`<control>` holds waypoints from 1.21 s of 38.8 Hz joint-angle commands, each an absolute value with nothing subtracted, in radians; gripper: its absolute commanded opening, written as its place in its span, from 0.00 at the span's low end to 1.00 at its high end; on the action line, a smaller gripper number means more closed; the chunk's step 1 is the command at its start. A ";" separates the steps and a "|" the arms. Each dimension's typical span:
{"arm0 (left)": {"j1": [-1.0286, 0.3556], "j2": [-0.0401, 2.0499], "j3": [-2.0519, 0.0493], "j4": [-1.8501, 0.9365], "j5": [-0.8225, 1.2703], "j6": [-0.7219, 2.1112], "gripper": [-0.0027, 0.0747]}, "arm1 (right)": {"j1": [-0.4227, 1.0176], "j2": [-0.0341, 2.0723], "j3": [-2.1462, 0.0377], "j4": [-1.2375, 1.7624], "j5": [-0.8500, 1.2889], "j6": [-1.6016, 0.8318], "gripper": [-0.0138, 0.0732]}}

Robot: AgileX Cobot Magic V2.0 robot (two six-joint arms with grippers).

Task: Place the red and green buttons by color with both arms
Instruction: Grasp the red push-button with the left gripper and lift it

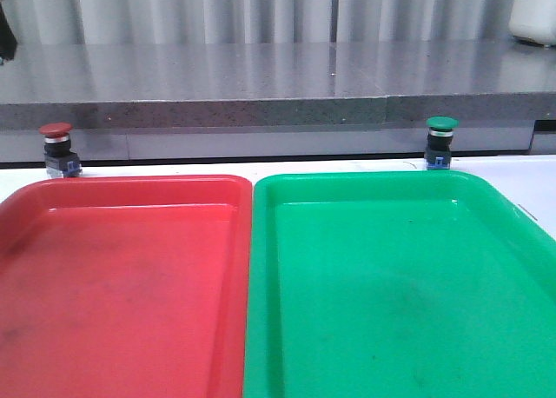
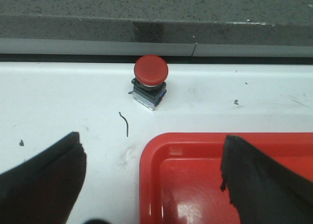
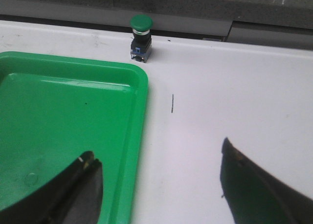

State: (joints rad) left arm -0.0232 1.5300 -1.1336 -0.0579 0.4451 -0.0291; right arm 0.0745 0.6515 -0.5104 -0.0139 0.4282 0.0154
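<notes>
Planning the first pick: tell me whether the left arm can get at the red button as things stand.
Probably yes. The left tool is open, and the red button stands alone on the white table, beyond the red tray corner.

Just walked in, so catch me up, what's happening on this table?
Nothing is held yet. The red button stands on the table behind the red tray, the green button behind the green tray. Both trays are empty. The left claw and right claw are open, each facing its button.
</notes>
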 commanded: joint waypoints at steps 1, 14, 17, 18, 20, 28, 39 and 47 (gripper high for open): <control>-0.025 1.612 -1.250 -0.028 0.384 -0.031 0.75 | 0.070 0.658 -0.546 -0.022 0.358 0.007 0.77; -0.025 1.998 -1.540 -0.014 0.351 -0.032 0.75 | 0.070 0.658 -0.546 -0.022 0.358 0.007 0.77; -0.025 2.036 -1.554 -0.014 0.307 -0.032 0.73 | 0.070 0.658 -0.546 -0.022 0.358 0.007 0.77; -0.025 2.042 -1.554 -0.014 0.295 -0.032 0.70 | 0.070 0.658 -0.546 -0.022 0.358 0.007 0.77; -0.025 2.047 -1.554 -0.014 0.276 -0.032 0.60 | 0.070 0.658 -0.546 -0.022 0.358 0.007 0.77; -0.025 2.045 -1.554 -0.017 0.237 -0.032 0.35 | 0.070 0.658 -0.546 -0.022 0.358 0.007 0.77; -0.025 1.926 -1.554 -0.025 0.363 -0.036 0.35 | 0.070 0.658 -0.546 -0.022 0.358 0.007 0.77; -0.034 1.711 -1.461 -0.036 0.432 -0.036 0.35 | 0.070 0.658 -0.546 -0.022 0.358 0.007 0.77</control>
